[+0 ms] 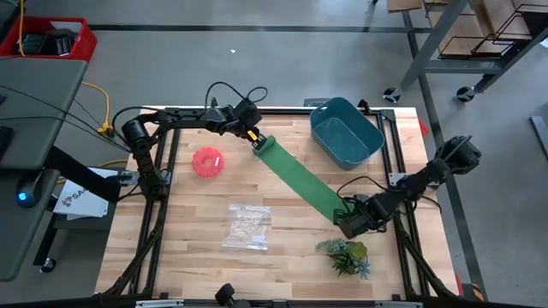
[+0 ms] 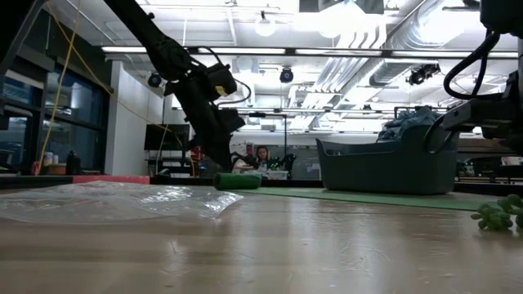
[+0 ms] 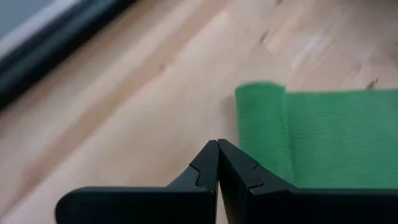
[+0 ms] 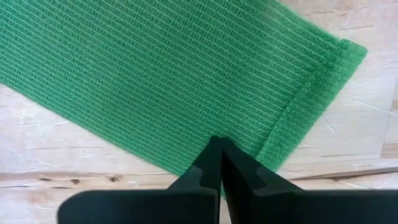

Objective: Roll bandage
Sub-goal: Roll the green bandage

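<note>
The green bandage [image 1: 300,180] lies flat and slantwise on the wooden table. Its far end is wound into a short roll [image 3: 261,124], which shows in the low view as a small green cylinder [image 2: 237,181] resting on the table. My left gripper [image 3: 218,144] is shut and slants down right beside that roll, on the side away from the flat strip. My right gripper [image 4: 219,142] is shut and points straight down over the strip's near, hemmed end [image 4: 311,93]. My left gripper's shut fingertips stand next to the roll's outer side [image 3: 244,124], slanting down from the table's far left; whether they touch it I cannot tell. My right gripper's shut fingers come from above onto the flat strip [image 4: 249,140], close to its hemmed end and one long edge. The fingers hide the spot itself. The strip lies flat on the table.
A teal tub [image 1: 347,133] stands at the far right. A red ring-shaped thing [image 1: 207,162] lies left of the bandage. A clear plastic bag [image 1: 248,227] lies near the middle front, and a leafy green sprig [image 1: 347,255] just in front of my right gripper.
</note>
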